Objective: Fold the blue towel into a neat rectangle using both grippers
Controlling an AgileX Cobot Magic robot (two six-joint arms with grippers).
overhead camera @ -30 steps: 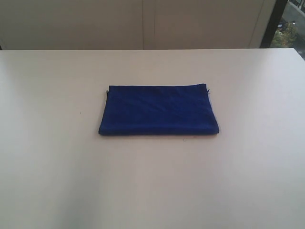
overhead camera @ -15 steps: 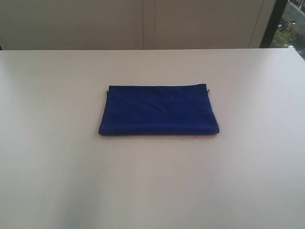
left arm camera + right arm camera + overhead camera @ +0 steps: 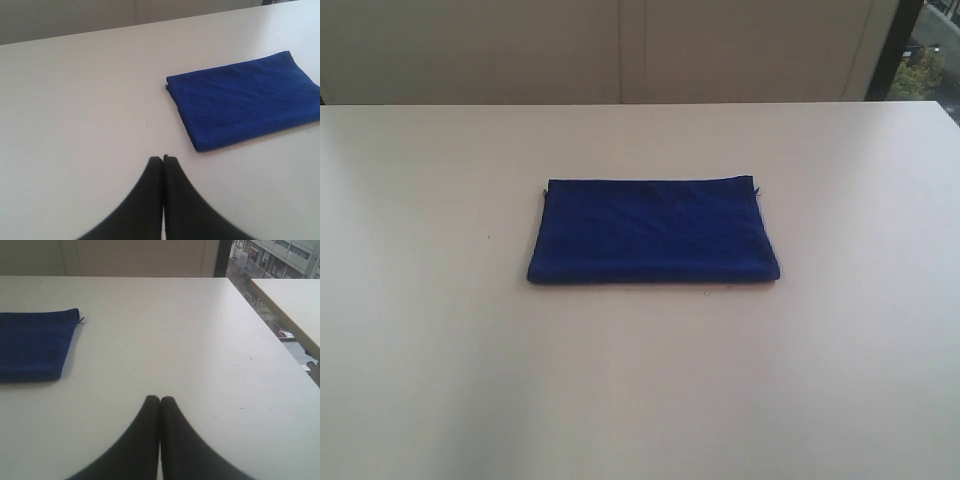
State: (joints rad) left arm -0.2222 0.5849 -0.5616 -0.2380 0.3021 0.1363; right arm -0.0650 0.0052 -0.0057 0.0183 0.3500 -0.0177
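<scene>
The blue towel (image 3: 653,231) lies flat as a folded rectangle in the middle of the white table (image 3: 640,380); a loose thread sticks out at its far right corner. It also shows as the blue towel (image 3: 245,100) in the left wrist view and the blue towel (image 3: 32,346) in the right wrist view. My left gripper (image 3: 163,158) is shut with nothing in it, well clear of the towel. My right gripper (image 3: 160,399) is shut and empty too, off to the towel's right. Neither arm appears in the exterior view.
Pale wall panels (image 3: 620,50) stand behind the table's far edge. A window (image 3: 270,260) with buildings outside is beyond the table's right edge (image 3: 265,330). Another white tabletop (image 3: 295,300) stands further right.
</scene>
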